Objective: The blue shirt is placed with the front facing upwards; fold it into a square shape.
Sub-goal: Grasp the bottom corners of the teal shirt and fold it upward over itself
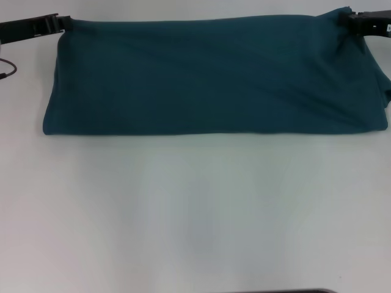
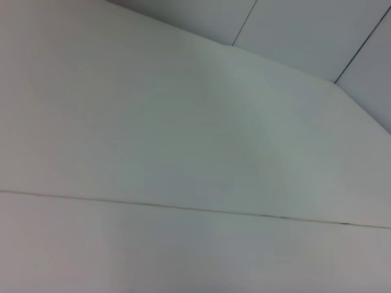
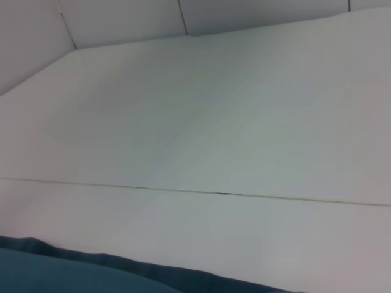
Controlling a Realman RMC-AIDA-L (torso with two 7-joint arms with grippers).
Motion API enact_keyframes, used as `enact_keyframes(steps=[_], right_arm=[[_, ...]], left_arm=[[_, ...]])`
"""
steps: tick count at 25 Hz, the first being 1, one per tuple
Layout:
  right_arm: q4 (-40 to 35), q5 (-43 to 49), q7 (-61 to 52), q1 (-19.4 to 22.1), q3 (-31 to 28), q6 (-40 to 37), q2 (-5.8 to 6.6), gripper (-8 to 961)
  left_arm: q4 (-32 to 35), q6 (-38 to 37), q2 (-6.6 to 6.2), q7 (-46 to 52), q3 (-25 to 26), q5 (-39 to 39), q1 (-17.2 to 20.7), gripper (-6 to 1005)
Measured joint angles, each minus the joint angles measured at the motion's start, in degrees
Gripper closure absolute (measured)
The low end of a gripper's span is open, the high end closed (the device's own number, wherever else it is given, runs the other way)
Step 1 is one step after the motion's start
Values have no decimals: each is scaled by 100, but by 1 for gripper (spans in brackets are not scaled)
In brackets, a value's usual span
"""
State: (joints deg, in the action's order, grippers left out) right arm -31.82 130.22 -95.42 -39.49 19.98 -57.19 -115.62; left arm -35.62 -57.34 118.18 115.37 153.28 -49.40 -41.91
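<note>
Teal blue shirt (image 1: 214,76) lies folded, long axis left-right, far corners gripped by left end effector (image 1: 61,24) and right end effector (image 1: 349,19).

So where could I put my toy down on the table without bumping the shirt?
The big bare stretch of white table in front of the blue shirt's near edge is free. There is also a small patch left of the shirt, by a dark cable. The far edge is crowded: the left gripper and right gripper sit at the shirt's back corners.
</note>
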Motion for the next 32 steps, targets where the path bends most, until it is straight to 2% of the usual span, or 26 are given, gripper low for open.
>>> enact_keyframes(steps=[20, 32], right_arm=[[103, -6, -48, -196, 141, 461, -4, 867], [158, -57, -9, -208, 151, 571, 44, 856]], left_arm=[[94, 395, 4, 3, -16, -3, -170, 1000], [111, 486, 2, 2, -62, -107, -292, 978]])
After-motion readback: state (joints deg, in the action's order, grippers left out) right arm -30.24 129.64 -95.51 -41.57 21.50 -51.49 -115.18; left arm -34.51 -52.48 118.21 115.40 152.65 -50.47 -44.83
